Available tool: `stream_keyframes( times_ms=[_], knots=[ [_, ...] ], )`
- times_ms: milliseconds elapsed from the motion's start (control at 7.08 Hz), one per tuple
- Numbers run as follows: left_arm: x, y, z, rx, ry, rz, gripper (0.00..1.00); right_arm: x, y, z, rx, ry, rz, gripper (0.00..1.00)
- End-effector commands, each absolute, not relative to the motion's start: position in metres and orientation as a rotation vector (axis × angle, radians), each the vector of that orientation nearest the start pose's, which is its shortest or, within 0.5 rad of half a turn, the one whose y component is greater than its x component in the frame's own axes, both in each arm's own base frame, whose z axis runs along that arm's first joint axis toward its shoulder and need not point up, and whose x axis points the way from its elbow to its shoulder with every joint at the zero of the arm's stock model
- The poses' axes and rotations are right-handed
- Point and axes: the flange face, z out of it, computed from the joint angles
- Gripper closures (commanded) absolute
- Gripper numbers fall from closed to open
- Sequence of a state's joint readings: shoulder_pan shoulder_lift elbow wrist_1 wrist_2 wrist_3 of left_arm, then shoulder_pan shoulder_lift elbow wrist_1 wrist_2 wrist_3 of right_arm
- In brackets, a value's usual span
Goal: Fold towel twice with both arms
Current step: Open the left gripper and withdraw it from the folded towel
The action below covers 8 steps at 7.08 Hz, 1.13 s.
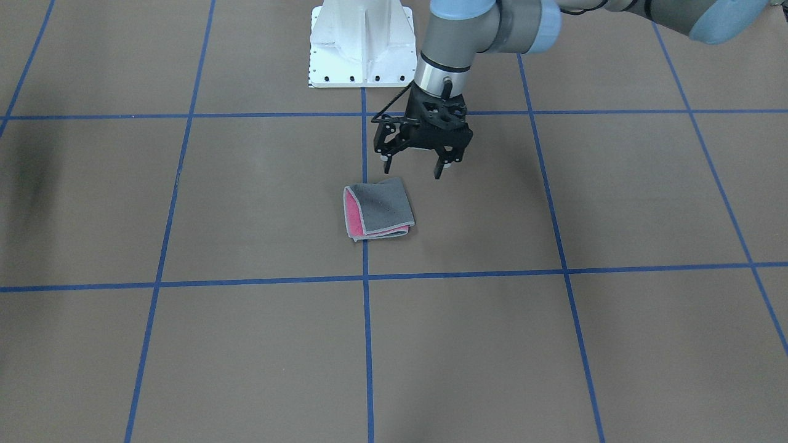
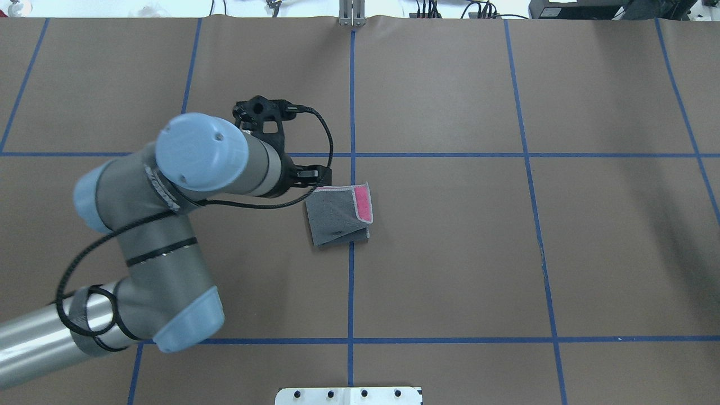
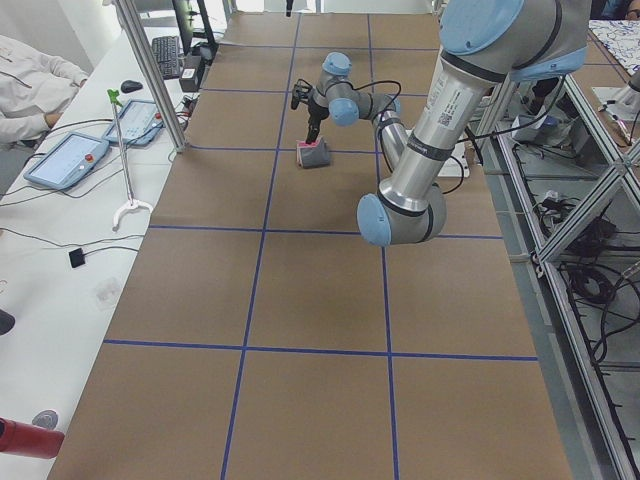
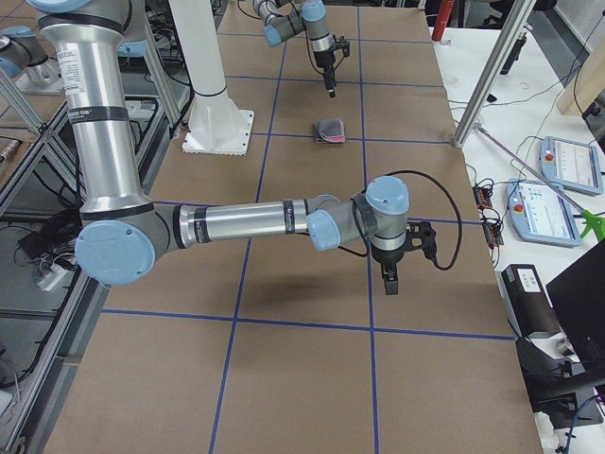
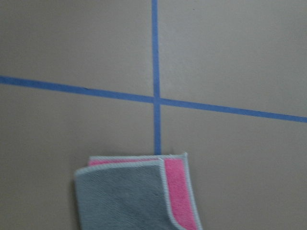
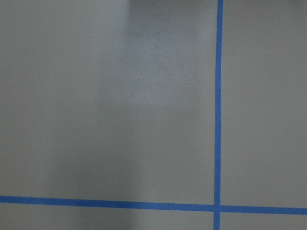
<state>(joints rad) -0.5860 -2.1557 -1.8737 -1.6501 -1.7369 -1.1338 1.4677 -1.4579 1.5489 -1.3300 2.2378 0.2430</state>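
The left arm (image 2: 163, 253) and the right arm (image 4: 246, 222) are silver-grey tubes with rounded light blue caps (image 2: 201, 148) on the joints and thin black bands round the segments. A black cable (image 2: 264, 207) loops along the left arm to its black, open-framed two-finger end effector (image 1: 412, 167). The white pedestal (image 1: 360, 43) has a row of dark bolts along its foot.

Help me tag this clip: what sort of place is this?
Probably a robotics lab workcell: a brown paper-covered table gridded with blue tape, silver-grey tubular robot arms, and handheld control tablets on the white side bench.
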Motion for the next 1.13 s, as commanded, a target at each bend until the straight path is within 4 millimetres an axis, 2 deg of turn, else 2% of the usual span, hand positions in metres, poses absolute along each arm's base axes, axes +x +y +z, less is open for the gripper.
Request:
stream_keyframes(
  times_ms=[0, 141, 283, 424, 565, 848, 989],
  knots=[
    [0.347, -0.492, 0.251, 0.338, 0.809, 0.114, 0.0, 0.051, -0.518, 0.643, 0.154, -0.714, 0.029, 0.0],
    [0.291, -0.515, 0.29, 0.33, 0.779, 0.177, 0.0, 0.059, -0.506, 0.655, 0.099, -0.729, 0.062, 0.0],
    [0.224, -0.532, 0.332, 0.306, 0.765, 0.252, 0.0, 0.061, -0.504, 0.658, 0.076, -0.726, 0.049, 0.0],
    [0.162, -0.539, 0.367, 0.274, 0.767, 0.272, 0.0, 0.062, -0.499, 0.666, 0.067, -0.714, 0.035, 0.0],
    [0.104, -0.538, 0.413, 0.273, 0.737, 0.298, 0.0, 0.062, -0.497, 0.669, 0.063, -0.711, 0.037, 0.0],
    [0.012, -0.533, 0.514, 0.211, 0.76, 0.3, 0.0, 0.062, -0.495, 0.679, 0.044, -0.711, 0.054, 0.0],
    [-0.026, -0.527, 0.563, 0.175, 0.772, 0.265, 0.0, 0.062, -0.488, 0.693, 0.024, -0.71, 0.061, 0.0]
  ],
)
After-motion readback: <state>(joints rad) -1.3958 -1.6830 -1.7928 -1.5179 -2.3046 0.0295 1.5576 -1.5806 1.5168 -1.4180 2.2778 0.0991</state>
